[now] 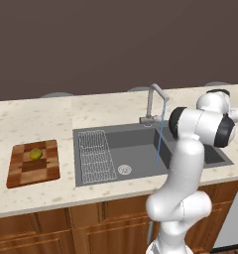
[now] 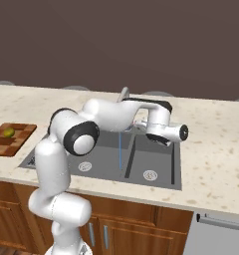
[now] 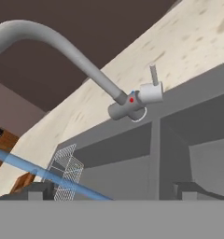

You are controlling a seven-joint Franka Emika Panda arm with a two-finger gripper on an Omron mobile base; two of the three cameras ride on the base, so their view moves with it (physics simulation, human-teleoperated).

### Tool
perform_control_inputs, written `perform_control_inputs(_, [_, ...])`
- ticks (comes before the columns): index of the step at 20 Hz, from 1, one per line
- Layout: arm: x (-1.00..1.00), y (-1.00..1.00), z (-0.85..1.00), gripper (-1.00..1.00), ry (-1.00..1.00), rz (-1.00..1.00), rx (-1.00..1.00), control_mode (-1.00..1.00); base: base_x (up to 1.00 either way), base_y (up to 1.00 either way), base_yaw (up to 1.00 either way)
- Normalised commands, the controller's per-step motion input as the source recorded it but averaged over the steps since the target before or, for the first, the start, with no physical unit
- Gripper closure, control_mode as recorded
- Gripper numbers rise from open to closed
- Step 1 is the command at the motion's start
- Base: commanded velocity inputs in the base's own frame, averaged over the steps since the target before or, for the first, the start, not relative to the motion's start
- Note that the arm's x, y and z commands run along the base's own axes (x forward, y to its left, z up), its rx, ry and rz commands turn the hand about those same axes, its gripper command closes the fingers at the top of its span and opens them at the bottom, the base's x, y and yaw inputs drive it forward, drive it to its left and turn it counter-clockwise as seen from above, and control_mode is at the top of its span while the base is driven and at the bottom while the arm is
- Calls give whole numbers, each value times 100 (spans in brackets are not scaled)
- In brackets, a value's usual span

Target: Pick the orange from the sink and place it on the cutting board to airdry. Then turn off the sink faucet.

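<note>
Hand view, nearest: the gripper [image 3: 109, 189] stands wide open, holding nothing, over the sink [image 3: 132, 158], where a blue stream of water [image 3: 34, 169] crosses the wire drainer [image 3: 66, 170]. Beyond stands the sink faucet [image 3: 132, 100]. Left base view: the orange [image 1: 36, 154] rests on the cutting board [image 1: 22, 171].

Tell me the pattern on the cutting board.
The cutting board is a checkered pattern of light and dark brown wooden blocks, clearest in the left base view.

Sink faucet [image 2: 124, 94] largely hidden behind the arm; cutting board [image 2: 12, 139] cut off at frame edge.
</note>
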Motion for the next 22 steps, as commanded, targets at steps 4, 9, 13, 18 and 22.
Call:
perform_control_inputs(4, [17,0,-2,-100,-7,2,5,-100,0,0,0])
perform_control_inputs(9, [16,2,-9,-100,-3,2,3,-100,0,0,0])
perform_control_inputs(13, [13,6,-16,-100,0,3,1,-100,0,0,0])
perform_control_inputs(18, [2,9,-16,-100,0,4,0,-100,0,0,0])
perform_control_inputs(22, [4,9,-12,-100,0,4,0,-100,0,0,0])
